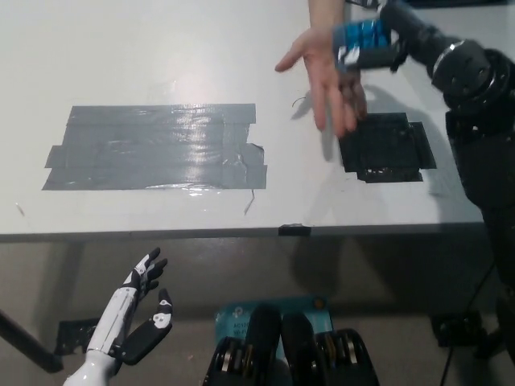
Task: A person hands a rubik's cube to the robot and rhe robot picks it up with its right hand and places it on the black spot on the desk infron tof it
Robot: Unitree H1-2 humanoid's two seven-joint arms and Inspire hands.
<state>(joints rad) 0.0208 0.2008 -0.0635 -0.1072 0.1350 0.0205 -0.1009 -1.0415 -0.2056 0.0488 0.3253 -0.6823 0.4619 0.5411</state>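
My black right hand (378,42) is shut on the Rubik's cube (360,40), whose blue face shows, high at the upper right. It holds the cube just above a person's open palm (326,72), which reaches in from the top edge. The black spot (385,147), a square of black tape on the white desk (161,48), lies below and slightly right of the cube. My white left hand (133,322) rests open at the lower left, below the desk's front edge.
A broad patch of grey tape (157,147) covers the middle left of the desk. The desk's front edge (241,233) runs across the picture; floor and a blue item (241,314) show beneath it.
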